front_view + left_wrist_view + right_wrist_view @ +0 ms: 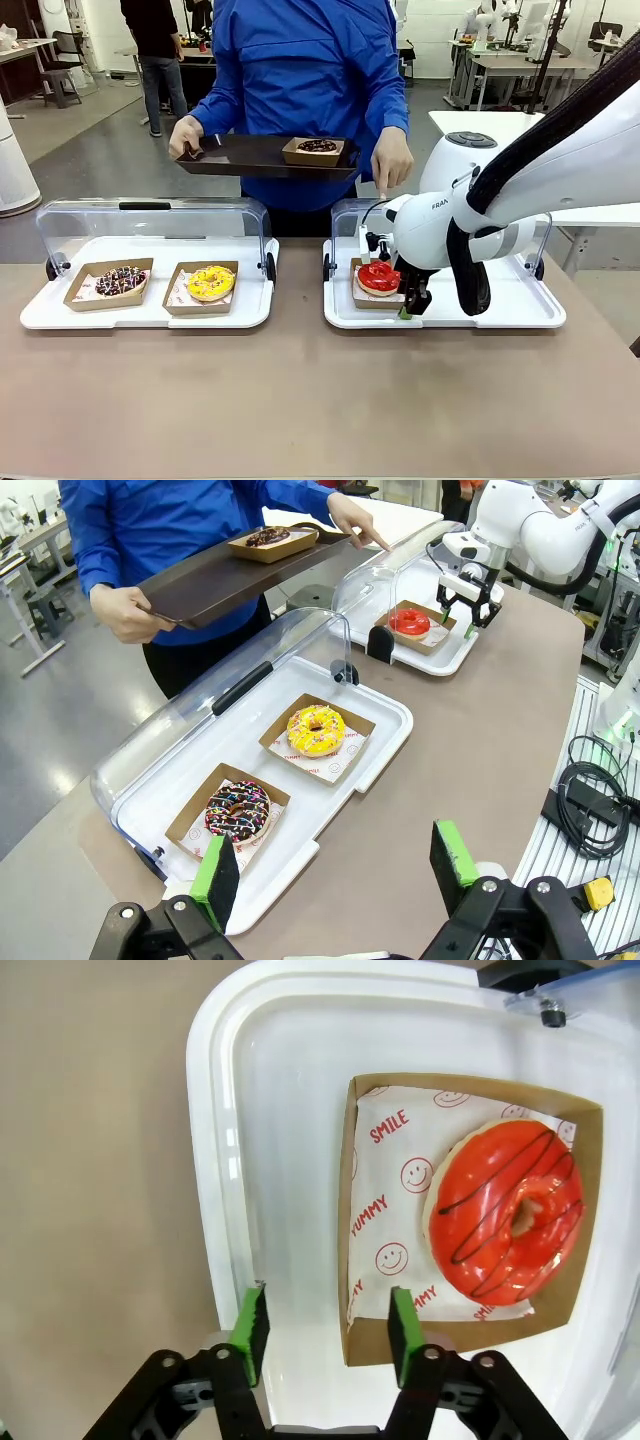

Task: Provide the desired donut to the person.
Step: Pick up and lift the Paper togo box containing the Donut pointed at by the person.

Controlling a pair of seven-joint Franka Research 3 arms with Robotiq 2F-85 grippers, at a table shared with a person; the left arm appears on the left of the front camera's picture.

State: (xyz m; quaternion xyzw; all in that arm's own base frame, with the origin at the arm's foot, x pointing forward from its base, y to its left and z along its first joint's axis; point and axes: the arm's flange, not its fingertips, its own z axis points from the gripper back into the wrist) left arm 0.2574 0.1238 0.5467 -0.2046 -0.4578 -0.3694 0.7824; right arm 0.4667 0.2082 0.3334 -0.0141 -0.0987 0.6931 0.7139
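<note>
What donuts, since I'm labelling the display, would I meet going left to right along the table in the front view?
chocolate donut with coloured sprinkles → yellow sprinkled donut → red-glazed donut

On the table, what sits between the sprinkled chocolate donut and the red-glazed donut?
The yellow donut, in its own cardboard tray, sits between the sprinkled chocolate donut and the red-glazed donut, as the front view shows.
</note>
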